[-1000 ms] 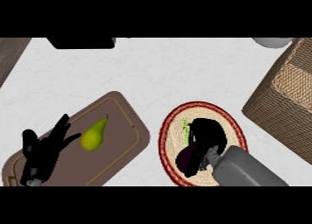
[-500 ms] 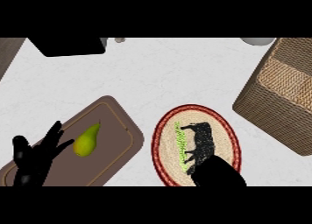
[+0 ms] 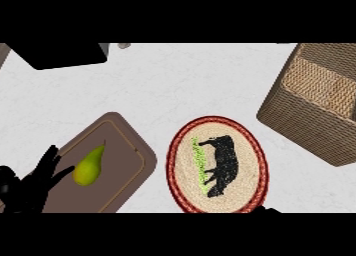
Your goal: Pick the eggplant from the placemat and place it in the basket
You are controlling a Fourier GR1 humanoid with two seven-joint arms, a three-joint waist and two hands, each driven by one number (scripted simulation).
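Head view, looking steeply down on a pale, faintly marbled bench (image 3: pixel 173 85). An oval woven placemat (image 3: pixel 218 165) with a red rim lies low in the middle, printed with a black animal shape and a green strip. No eggplant lies on it, and none shows anywhere else, so where the eggplant is cannot be told. A tall wicker basket (image 3: pixel 314 100) stands at the right, near the placemat but apart from it, and its open top shows nothing inside. To the left of the placemat lies a brown board (image 3: pixel 125 165) carrying a yellow-green pear (image 3: pixel 89 167). The left hand (image 3: pixel 26 187) rests at the lower left edge over that board, fingers (image 3: pixel 48 157) spread and straight, holding nothing, just beside the pear. Only a small part of the right hand shows, at the bottom edge by the placemat's lower right rim. Judging by the bare placemat, the pick is likely done and the carry to the basket is in hand. To do it well, the eggplant should travel high enough to pass the basket's near wall, stop over the middle of the opening, and be let go low inside. A dark box (image 3: pixel 59 52) sits at the far left of the bench.
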